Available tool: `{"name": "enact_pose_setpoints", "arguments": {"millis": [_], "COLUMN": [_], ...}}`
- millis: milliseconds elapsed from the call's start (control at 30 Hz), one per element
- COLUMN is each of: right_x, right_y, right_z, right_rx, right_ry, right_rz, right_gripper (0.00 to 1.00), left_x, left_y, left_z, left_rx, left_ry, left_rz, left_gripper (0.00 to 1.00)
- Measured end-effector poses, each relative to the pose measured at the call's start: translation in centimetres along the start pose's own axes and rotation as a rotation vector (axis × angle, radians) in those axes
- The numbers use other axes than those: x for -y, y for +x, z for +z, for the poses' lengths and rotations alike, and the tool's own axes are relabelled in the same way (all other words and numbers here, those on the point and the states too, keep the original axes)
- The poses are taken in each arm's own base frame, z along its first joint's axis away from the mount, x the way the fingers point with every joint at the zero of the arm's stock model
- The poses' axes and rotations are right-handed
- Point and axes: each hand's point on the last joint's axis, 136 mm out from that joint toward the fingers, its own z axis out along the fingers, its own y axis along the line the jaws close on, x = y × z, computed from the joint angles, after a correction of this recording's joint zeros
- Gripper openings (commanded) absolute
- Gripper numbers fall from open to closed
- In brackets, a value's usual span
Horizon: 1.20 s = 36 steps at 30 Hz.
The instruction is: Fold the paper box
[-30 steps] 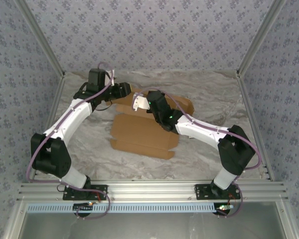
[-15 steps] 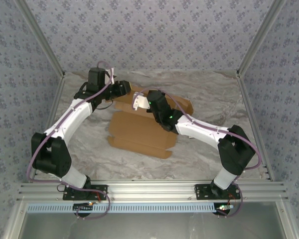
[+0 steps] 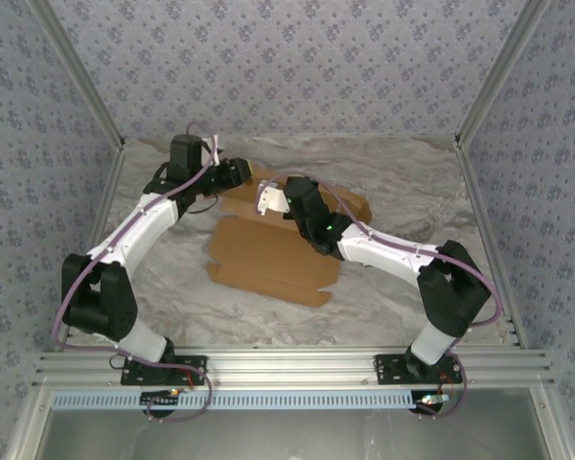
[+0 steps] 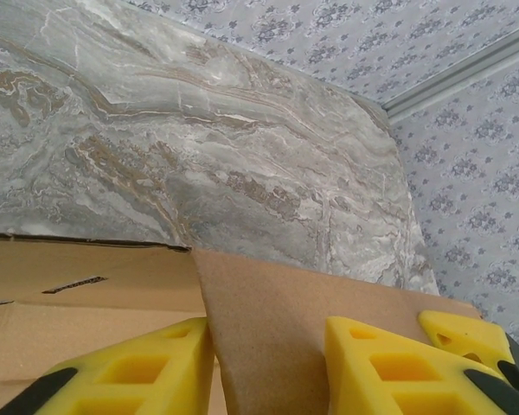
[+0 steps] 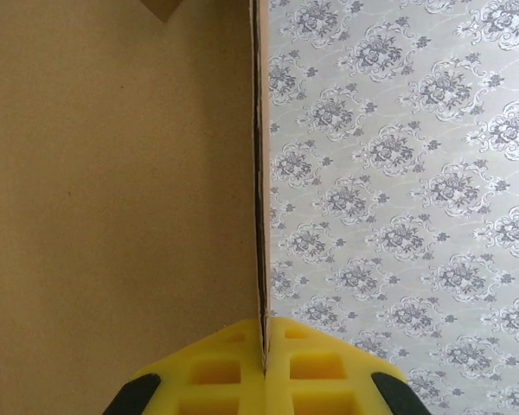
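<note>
Pinching the far panel (image 5: 121,173) of the paper box (image 3: 268,257) upright, with the flap beside it likely next.
My right end effector (image 5: 264,339) is pressed together on that panel's edge. My left end effector (image 4: 268,337) is spread astride the corner flap (image 4: 268,294), with no clamp visible. From both, the box lies flat back toward my bases, mid-table (image 3: 412,225), and my left arm is nearer the flap.

I see the paper box (image 3: 273,259) as matt brown cardboard, faintly fibrous, with a raw cut edge. The table (image 4: 199,130) looks smooth, grey and marbled, with a dull sheen. On the left gripper (image 4: 268,372) the fingers (image 4: 147,372) are matt yellow and look like moulded plastic. The front rail (image 3: 297,366) is brushed metal.
</note>
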Motion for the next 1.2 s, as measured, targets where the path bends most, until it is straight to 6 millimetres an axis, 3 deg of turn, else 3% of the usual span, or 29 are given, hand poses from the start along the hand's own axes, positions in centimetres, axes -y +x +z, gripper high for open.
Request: {"name": "enact_pose_setpoints", "arguments": {"millis": [133,233,367,533,733,833,1033,1200], "right_x": [0.1,0.1,-0.5,-0.1,3.9,5.4,7.2,6.2], "right_y": [0.4,0.9,1.2,1.0,0.7,1.0,2.1,2.4], "right_z": [0.2,0.3,0.3,-0.5,-2.2,-2.9,-4.9,-5.8], "right_rx": [-0.010,-0.020,-0.031,-0.026,-0.014,-0.018,-0.041,-0.057], "right_ry": [0.000,-0.004,-0.036,-0.116,-0.186,-0.242,-0.359,-0.446], "right_rz": [0.001,0.000,0.010,0.068,0.224,0.303,0.424,0.468], "right_gripper": [0.00,0.00,0.00,0.00,0.00,0.00,0.00,0.00], "left_x": [-1.0,-1.7,-2.0,-3.4,-7.9,-8.3,-7.4,-6.8], "left_y": [-0.4,-0.7,-0.5,2.1,7.5,9.2,9.3,7.1], "left_z": [-0.7,-2.1,-5.0,-7.7,-6.0,-4.7,-3.5,-3.6], "left_rx": [0.020,0.058,0.130,0.224,0.198,0.167,0.169,0.209], "left_ry": [-0.015,-0.041,-0.078,-0.102,-0.148,-0.146,-0.133,-0.171], "left_rz": [-0.003,0.006,0.055,0.118,0.156,0.223,0.384,0.484], "left_gripper": [0.61,0.68,0.72,0.75,0.75,0.75,0.76,0.78]}}
